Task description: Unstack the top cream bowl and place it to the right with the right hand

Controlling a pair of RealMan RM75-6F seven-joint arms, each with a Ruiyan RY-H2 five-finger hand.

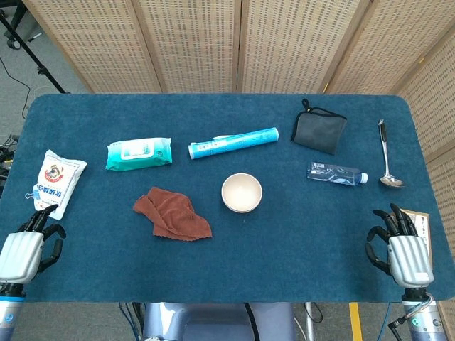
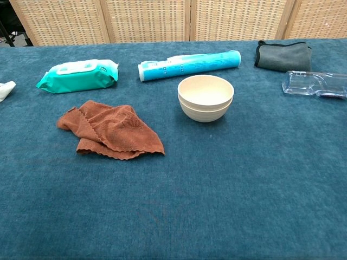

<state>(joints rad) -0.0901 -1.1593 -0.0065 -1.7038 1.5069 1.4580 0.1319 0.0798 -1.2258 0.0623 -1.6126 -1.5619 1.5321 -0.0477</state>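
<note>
Two cream bowls (image 1: 242,192) sit stacked near the middle of the blue table; the chest view shows the top bowl (image 2: 206,91) nested in the lower bowl (image 2: 206,112). My right hand (image 1: 402,248) hovers over the table's front right corner, far from the stack, fingers spread and holding nothing. Over the front left corner my left hand (image 1: 27,243) hovers empty with fingers apart. Neither hand appears in the chest view.
A brown cloth (image 1: 173,214) lies left of the bowls. Behind them lie a blue tube (image 1: 233,142) and a teal wipes pack (image 1: 139,153). To the right are a water bottle (image 1: 337,173), a dark pouch (image 1: 319,130) and a ladle (image 1: 387,158). A white packet (image 1: 56,181) lies far left.
</note>
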